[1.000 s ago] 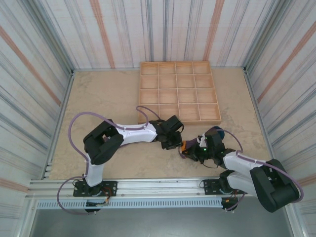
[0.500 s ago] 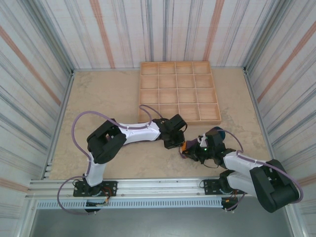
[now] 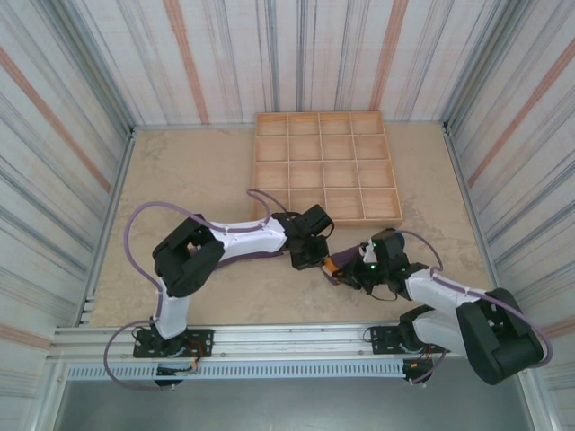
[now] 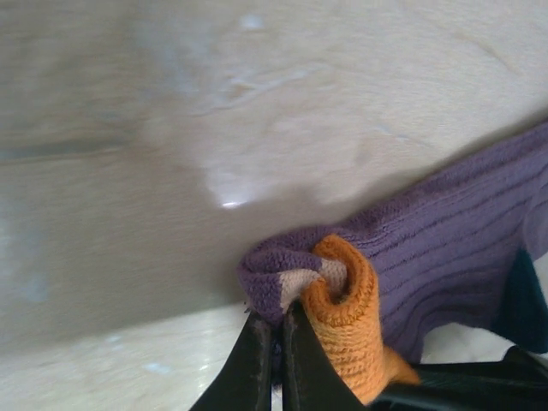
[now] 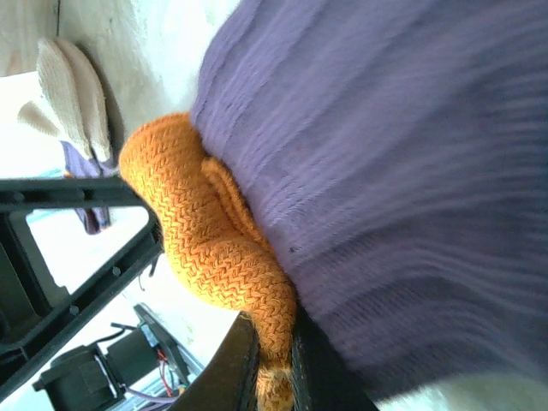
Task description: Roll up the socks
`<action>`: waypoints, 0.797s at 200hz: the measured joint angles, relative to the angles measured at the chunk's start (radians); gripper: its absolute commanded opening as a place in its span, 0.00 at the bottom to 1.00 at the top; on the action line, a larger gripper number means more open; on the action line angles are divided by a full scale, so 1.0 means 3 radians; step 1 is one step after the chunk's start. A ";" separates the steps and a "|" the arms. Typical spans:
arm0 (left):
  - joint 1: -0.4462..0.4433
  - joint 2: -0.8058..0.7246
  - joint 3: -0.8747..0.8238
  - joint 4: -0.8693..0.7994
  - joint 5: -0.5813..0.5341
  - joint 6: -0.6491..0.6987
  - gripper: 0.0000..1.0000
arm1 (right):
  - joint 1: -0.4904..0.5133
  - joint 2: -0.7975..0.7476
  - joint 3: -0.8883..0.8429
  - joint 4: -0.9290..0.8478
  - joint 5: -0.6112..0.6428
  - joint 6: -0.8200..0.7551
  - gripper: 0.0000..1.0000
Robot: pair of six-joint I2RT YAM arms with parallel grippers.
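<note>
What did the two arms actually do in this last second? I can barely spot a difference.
The left gripper closed its fingers on the cuff end of the socks, pinching purple and peach knit; its arm shifted only slightly. The right gripper stayed shut on the orange cuff and barely moved. The wooden divided tray stayed where it was.

Overhead looks down; both wrists view socks (image 4: pixel 445 248) closely.

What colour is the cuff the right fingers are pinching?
Orange cuff, a chunky knit, clearest in the right wrist view.
</note>
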 measured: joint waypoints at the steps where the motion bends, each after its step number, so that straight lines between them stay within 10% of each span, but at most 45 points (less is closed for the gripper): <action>1: 0.0003 -0.0006 -0.0008 -0.0001 0.0000 0.0000 0.00 | 0.0003 0.0008 0.0006 -0.0003 0.0000 -0.0003 0.03; 73: 0.0118 -0.0735 -0.0810 -0.0131 -0.0223 -0.0221 0.00 | 0.0788 0.0818 0.0507 0.0317 0.0128 -0.0034 0.00; 159: 0.0055 -0.0839 -0.0839 -0.0465 -0.0373 -0.0326 0.00 | 0.1059 0.0482 0.0463 -0.0033 0.0525 -0.0060 0.37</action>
